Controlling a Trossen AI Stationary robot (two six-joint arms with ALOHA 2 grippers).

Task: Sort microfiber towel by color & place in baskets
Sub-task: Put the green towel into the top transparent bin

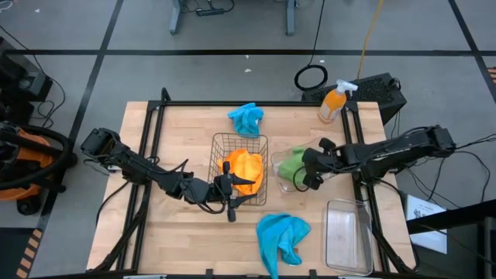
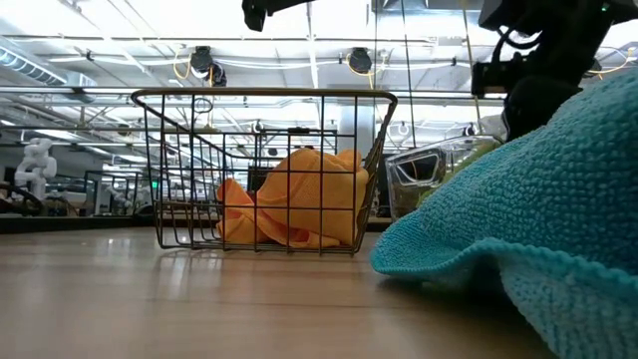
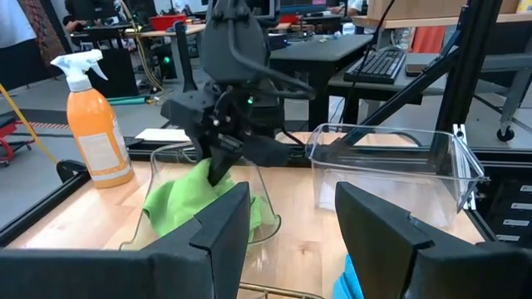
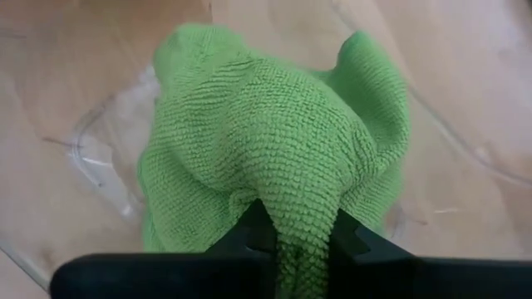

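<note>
Wooden counter [image 1: 186,139], and the right hand [image 4: 293,237] hangs directly over the clear tub [image 1: 284,180], pinching a green towel [image 4: 266,141] that dangles into it. Straight down is the drop. Left hand [image 1: 230,203], spread, waits by the wire basket [image 1: 240,143].

Orange towels [image 1: 244,168] fill the wire basket [image 1: 220,142], green towel [image 1: 292,163] over the clear tub [image 1: 280,183].

2 dark jointed arms

Both arms are matte black with slim links, bulky joints and loose black cables; each end effector [image 1: 230,203] [image 1: 308,177] carries 2 flat black fingers [image 3: 220,224].
</note>
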